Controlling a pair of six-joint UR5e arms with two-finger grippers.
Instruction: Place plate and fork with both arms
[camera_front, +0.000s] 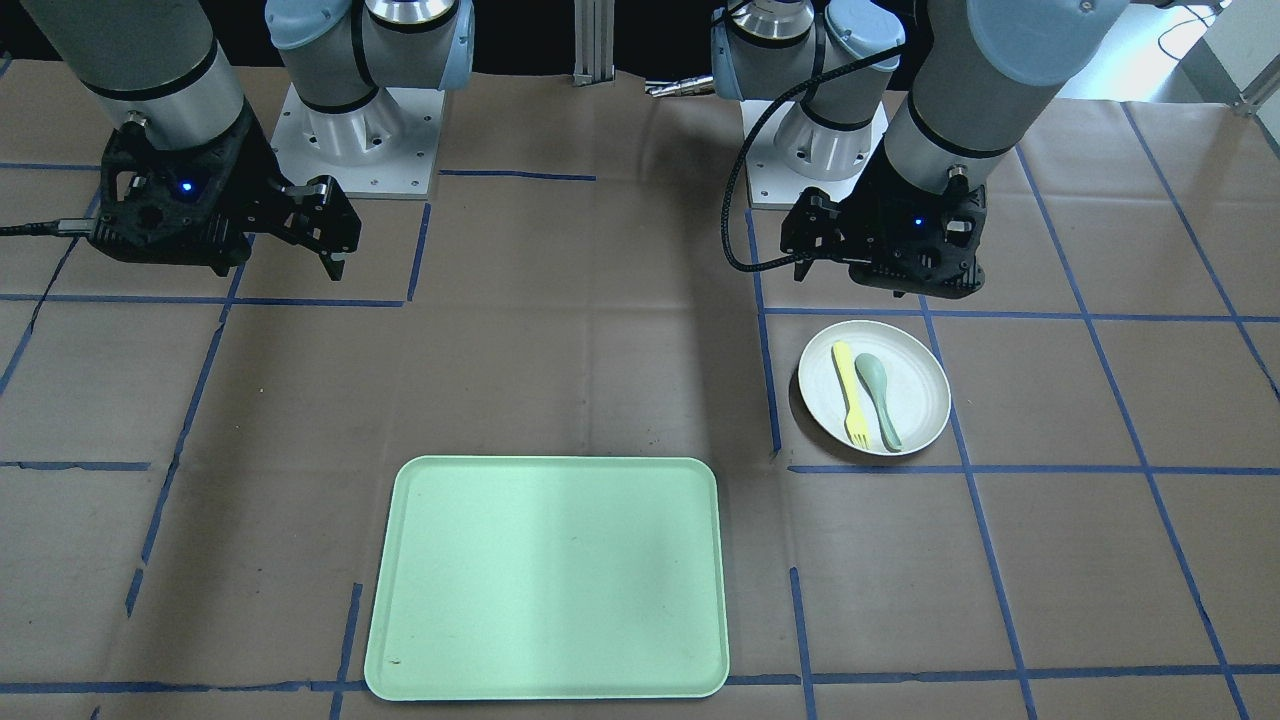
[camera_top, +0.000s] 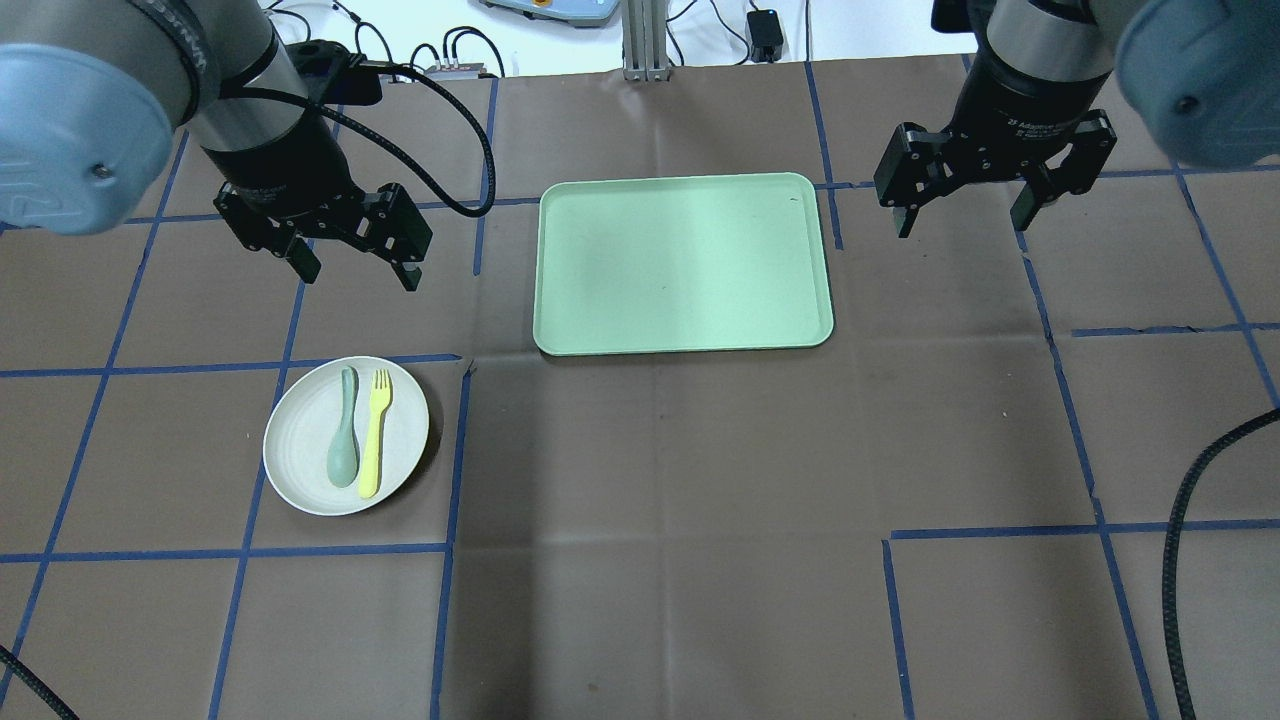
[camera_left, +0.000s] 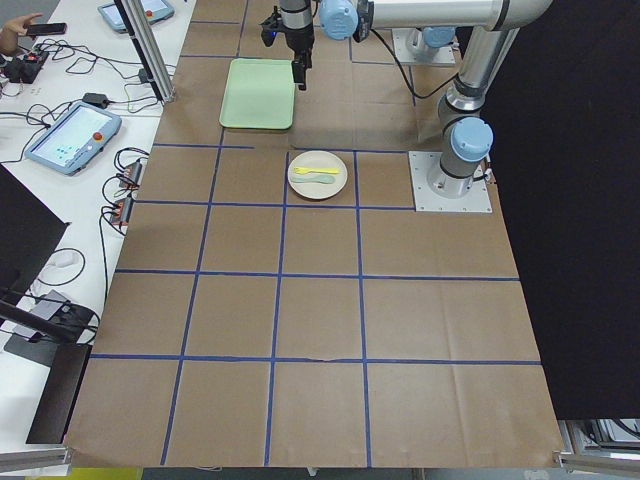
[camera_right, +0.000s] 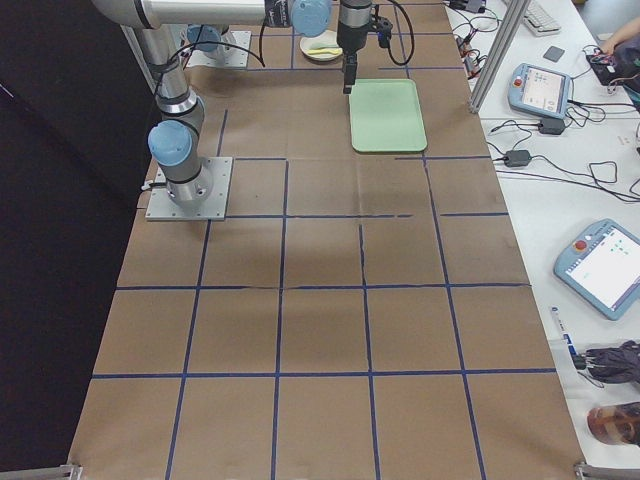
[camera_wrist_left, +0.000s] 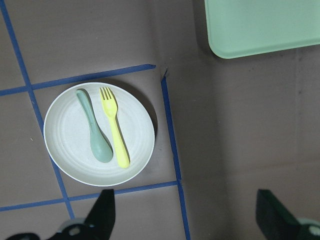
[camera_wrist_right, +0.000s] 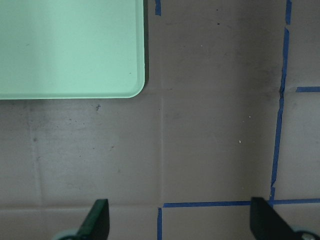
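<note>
The fork (camera_top: 374, 435) and a spoon (camera_top: 343, 440) are seen lying on the plate (camera_top: 298, 445). The left claw (camera_top: 358, 275) and right claw (camera_top: 960, 225) are held wide open, empty, above the counter (camera_top: 650, 500).

The plate (camera_top: 300, 450) is round, shallow, off-white and faintly speckled; it sits flat on the brown-papered table (camera_top: 660, 520), on the robot's left side; the fork (camera_top: 375, 432), slim and pale yellow, lies flat on the plate, its tines pointing away from the robot, just beside a grey-green spoon (camera_top: 344, 440); the left gripper (camera_top: 360, 280) hangs beyond the plate, its jaws spread and empty; the right gripper (camera_top: 962, 225), well apart, likewise.
</note>
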